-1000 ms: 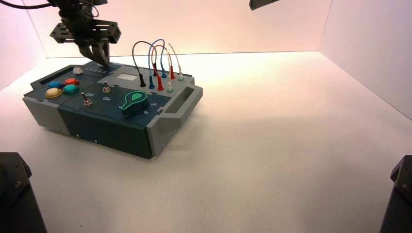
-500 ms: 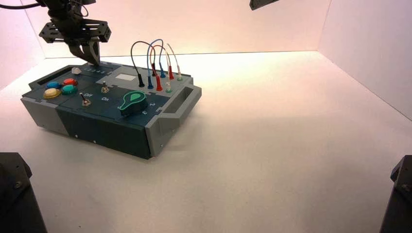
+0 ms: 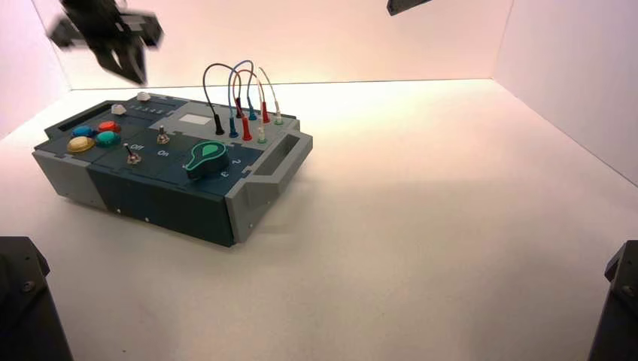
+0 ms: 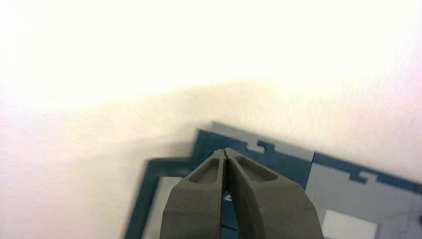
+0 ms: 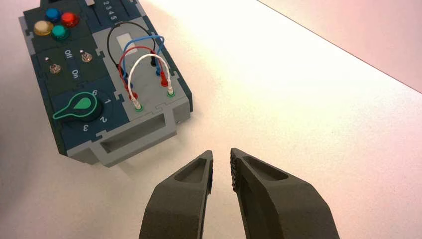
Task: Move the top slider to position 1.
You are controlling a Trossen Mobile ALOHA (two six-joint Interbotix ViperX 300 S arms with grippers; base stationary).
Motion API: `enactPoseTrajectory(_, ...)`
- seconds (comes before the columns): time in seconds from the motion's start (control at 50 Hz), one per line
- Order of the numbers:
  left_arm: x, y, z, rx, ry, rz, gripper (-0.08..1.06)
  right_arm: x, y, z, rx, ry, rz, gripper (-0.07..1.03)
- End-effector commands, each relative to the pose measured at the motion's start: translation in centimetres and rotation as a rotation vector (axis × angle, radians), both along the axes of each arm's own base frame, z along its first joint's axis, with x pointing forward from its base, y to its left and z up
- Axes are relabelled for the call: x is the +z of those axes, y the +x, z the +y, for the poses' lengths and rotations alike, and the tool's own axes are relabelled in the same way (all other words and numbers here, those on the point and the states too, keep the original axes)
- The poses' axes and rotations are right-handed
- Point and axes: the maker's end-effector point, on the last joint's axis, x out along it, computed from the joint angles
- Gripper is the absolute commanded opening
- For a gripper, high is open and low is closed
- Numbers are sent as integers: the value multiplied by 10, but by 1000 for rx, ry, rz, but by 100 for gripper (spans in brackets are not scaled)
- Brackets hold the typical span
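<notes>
While left end effector (image 4: 225, 151), closed, hovers above box's (image 3: 154, 199) far edge; right (image 5: 221, 152), slightly parted, overhangs table (image 3: 421, 203).

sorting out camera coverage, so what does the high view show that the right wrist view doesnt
Only the high view: the left gripper, raised beyond the box's far left corner, and the far white slider knob.

Only the right wrist view: the right gripper's fingers, over the table to the right of the box, and the numeral 1 by the green dial.

Both: the green dial, four coloured buttons, two toggle levers and the looped wires.
</notes>
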Motion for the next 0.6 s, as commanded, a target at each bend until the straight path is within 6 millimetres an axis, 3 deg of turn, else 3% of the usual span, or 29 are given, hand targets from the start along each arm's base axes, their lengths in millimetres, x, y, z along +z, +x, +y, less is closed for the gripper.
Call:
enactPoseTrajectory(0.02, 41, 8, 1, 4, 8, -102, -3, 11, 4, 1, -2, 19, -28, 22)
enactPoseTrajectory(0.2, 53, 3, -1, 12, -10, -107, -3, 10, 3, 1, -3, 19, -24, 22)
enactPoseTrajectory(0.34, 67, -2, -8, 12, -25, -116, -3, 10, 3, 1, -3, 19, -24, 29)
enactPoseTrajectory(0.6, 105, -23, -37, -72, -34, -135, -3, 10, 3, 1, -5, 18, -24, 31)
